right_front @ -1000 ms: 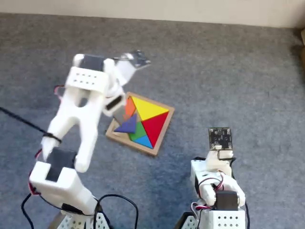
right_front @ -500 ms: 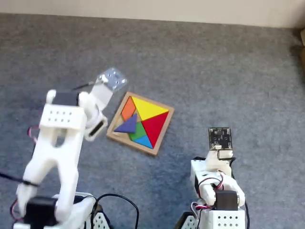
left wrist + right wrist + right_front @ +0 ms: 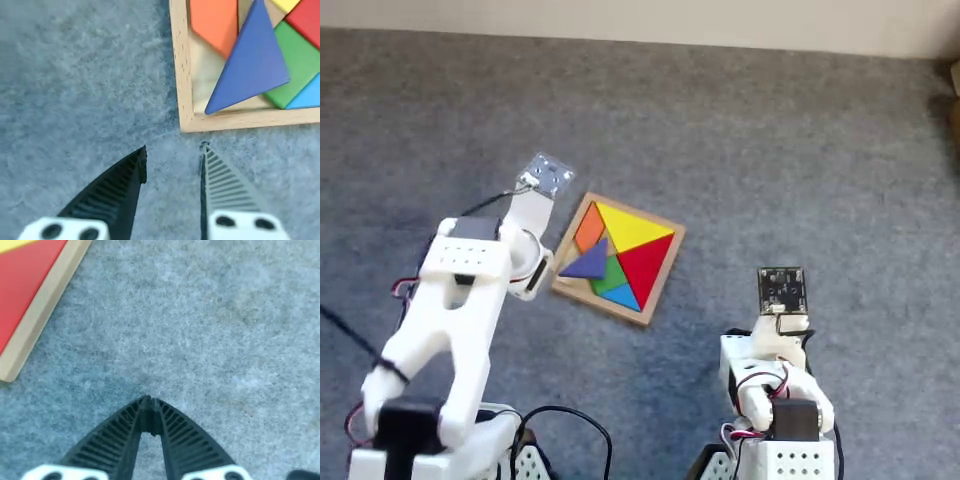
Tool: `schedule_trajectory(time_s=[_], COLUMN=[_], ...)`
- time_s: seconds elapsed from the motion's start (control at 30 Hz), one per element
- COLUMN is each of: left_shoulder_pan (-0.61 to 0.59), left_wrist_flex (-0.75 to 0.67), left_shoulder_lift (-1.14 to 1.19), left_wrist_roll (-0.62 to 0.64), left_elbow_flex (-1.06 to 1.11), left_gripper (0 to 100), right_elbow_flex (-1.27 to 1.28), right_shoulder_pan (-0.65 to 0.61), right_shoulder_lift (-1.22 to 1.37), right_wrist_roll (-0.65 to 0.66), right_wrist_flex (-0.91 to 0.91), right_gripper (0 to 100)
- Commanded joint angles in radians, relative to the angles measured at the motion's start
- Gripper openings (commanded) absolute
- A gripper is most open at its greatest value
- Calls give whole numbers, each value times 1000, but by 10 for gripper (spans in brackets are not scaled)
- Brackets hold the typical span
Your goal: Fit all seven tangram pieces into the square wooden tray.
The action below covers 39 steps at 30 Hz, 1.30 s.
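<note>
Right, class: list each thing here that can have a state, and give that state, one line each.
Tray: on the carpet, partly filled, bare wood at one corner.
Blue triangle: askew over the gap, not seated.
Orange piece: seated flat.
Left gripper: open, empty, beside the tray corner.
Right gripper: shut, empty, over carpet.
</note>
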Motion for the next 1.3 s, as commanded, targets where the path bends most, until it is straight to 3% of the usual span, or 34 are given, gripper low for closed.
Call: schedule_trajectory(time_s=[0.0,0.13,0.5,0.77,1.27], left_shoulder_pan=[53,58,30,-38,-77], left_wrist_flex=[-31,-32,-166,-161,-160], left_shoulder_lift=[64,54,143,314,239], left_wrist_roll=[9,100,86,91,92], left_elbow_flex=[-8,-10,-30,-179,-220], left_gripper=[254,319,319,319,319], right_elbow_flex=[110,110,110,110,110], right_shoulder_pan=[13,13,13,13,13], right_shoulder_lift=[-5,-5,-5,-5,-5], right_wrist_roll=[-5,-5,-5,-5,-5], right_wrist_flex=[-4,-4,-4,-4,-4], right_gripper=[5,5,5,5,5])
